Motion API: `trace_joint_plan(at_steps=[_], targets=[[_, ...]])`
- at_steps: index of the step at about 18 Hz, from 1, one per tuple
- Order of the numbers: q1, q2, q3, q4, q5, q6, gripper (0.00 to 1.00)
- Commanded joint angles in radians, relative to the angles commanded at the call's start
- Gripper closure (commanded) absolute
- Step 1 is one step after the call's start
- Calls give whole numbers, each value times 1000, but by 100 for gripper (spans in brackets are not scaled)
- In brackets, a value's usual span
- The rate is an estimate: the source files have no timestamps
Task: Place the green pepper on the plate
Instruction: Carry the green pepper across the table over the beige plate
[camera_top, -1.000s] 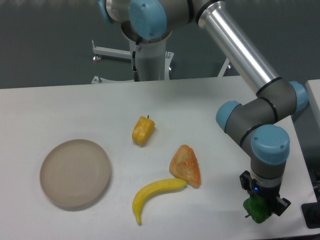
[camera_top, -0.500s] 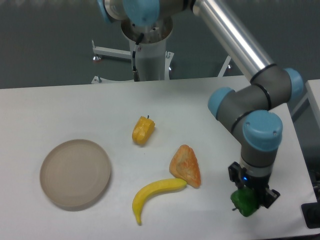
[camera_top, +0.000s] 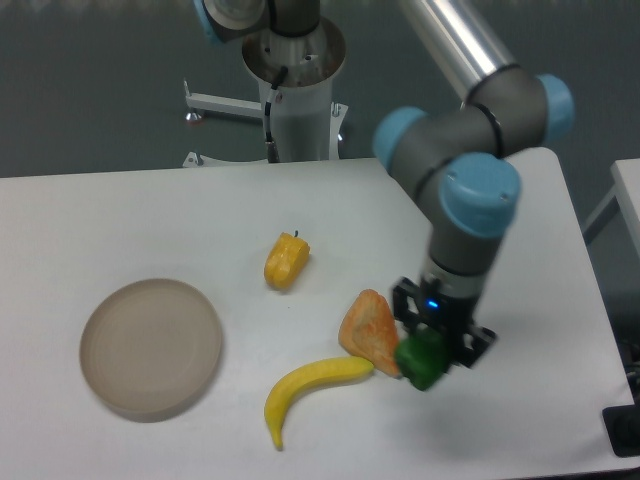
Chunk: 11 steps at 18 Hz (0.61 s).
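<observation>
The green pepper (camera_top: 422, 360) is small, glossy and bright green. My gripper (camera_top: 432, 350) is shut on it and holds it well above the table, right of centre, close beside the orange wedge. The plate (camera_top: 150, 346) is round, beige-tan and shallow, and lies at the left of the table, far from the gripper. Nothing lies on it.
An orange wedge-shaped toy (camera_top: 371, 331) lies just left of the held pepper. A yellow banana (camera_top: 310, 387) lies below it toward the front. A yellow-orange pepper (camera_top: 286, 260) sits mid-table. The arm's base column (camera_top: 296, 100) stands at the back edge.
My gripper has moved left and away from the front right corner, carrying the green pepper, and is now beside the orange wedge. The other objects have not moved.
</observation>
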Motion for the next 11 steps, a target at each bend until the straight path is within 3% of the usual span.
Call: trace_joint_plan(at_steps=[4,11], targets=[[-112,43,-52,2,-6,-184,64],[-290,6,-66,25,11,-466,64]])
